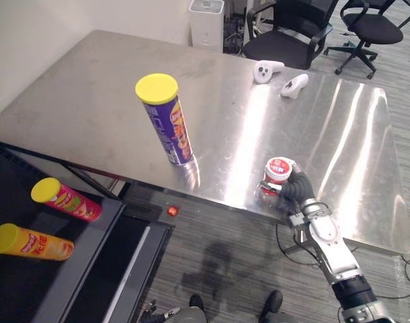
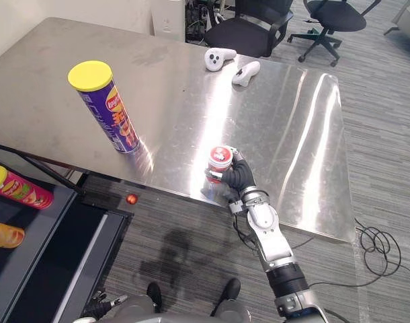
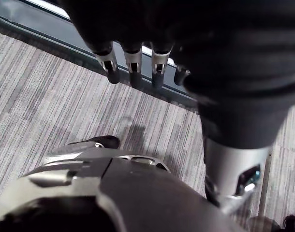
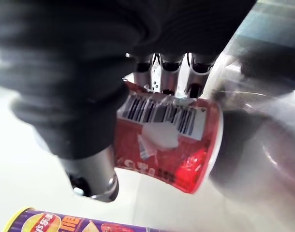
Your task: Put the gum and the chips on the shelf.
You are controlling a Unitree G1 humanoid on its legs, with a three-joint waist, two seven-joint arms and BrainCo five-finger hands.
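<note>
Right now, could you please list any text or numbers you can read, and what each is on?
Purple chips can: "Lay's" on its side.
Red gum tub, held by the right hand: barcode and white lettering, unreadable.
Pink can and orange can on the shelf: print too small.
So nothing else can be quoted.

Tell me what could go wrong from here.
The right hand is curled round the gum tub right at the table's front edge; a loose hold could drop it to the floor.
The tall chips can stands upright and might tip when grabbed.
Two cans already stand on the shelf; they may tip if bumped.
</note>
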